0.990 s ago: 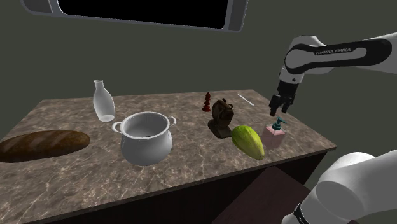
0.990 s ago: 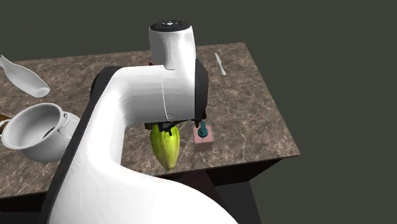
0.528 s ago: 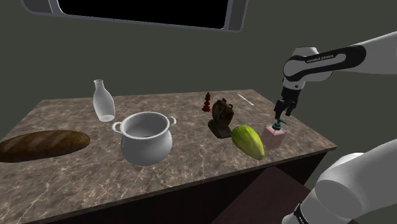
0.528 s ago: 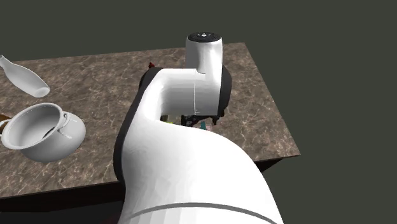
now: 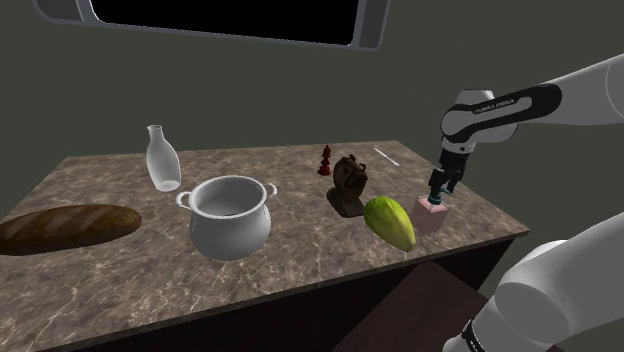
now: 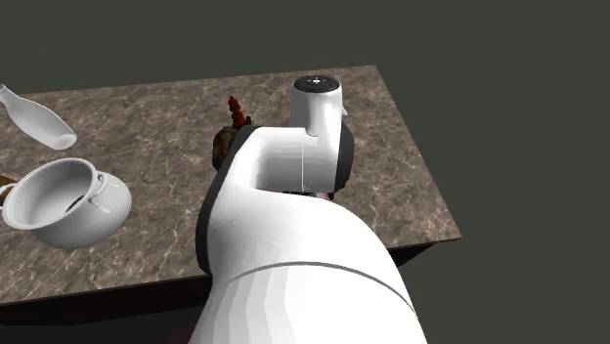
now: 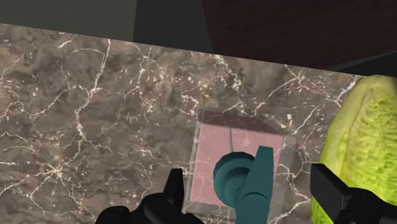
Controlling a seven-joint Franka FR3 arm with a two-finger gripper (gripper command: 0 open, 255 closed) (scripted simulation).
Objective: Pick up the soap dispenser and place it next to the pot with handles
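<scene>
Wrist view: jaws are wide open, nothing held. The soap dispenser [image 7: 216, 153] sits on the bench [image 7: 95, 114] directly under me, between my fingers [image 7: 173, 193] without either one touching it. The other finger has little room, since the green vegetable [image 7: 362, 140] lies just beside the dispenser on that side.

Shoulder view: dispenser [image 5: 433, 213] is at the right of the frame, near the bench's [image 5: 300, 250] right end. The vegetable [image 5: 390, 222] is just to its left, and a brown statuette [image 5: 350, 183] stands beyond that. The pot [image 5: 230, 235] with handles is centre-left, well apart from the dispenser. In the second exterior view the pot [image 6: 88, 220] is at the far left, and my own arm covers the grasp area.

Handling, my read:
- Small pink square body with a teal pump [image 7: 245, 178] on top. Probably light and rigid.
- The faces look smooth, so they could be slippery. It needs a firm squeeze, though it should not crush.
- I would not grab the pump. It is narrow, may depress or swivel, and gives poor control of tilt.
- Best hold is across two opposite flat faces of the body, below the pump neck.
- It is narrow for its height, so I would set it down square or it may tip.
</scene>
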